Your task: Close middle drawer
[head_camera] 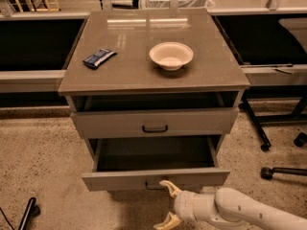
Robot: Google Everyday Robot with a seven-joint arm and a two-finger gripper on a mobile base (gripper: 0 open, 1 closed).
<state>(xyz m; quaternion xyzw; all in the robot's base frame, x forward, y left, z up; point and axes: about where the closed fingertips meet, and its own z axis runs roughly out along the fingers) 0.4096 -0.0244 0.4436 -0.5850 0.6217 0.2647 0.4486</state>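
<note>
The middle drawer (120, 180) is a grey, low-fronted drawer with a small dark centre handle (152, 186). It stands partly pulled out of the grey cabinet (139, 75), and its deep tray looks empty. My gripper (162, 204) is open, right in front of the drawer's front panel just right of the handle. Its upper fingertip (165, 183) is at or touching the panel's lower edge. The white arm (240, 210) comes in from the lower right.
Above it a taller-fronted grey drawer (201, 121) with a black loop handle is slightly ajar. A white bowl (171, 55) and a blue packet (99, 58) lie on the cabinet top. Chair legs with castors (283, 171) stand to the right. A black object (28, 214) lies at bottom left.
</note>
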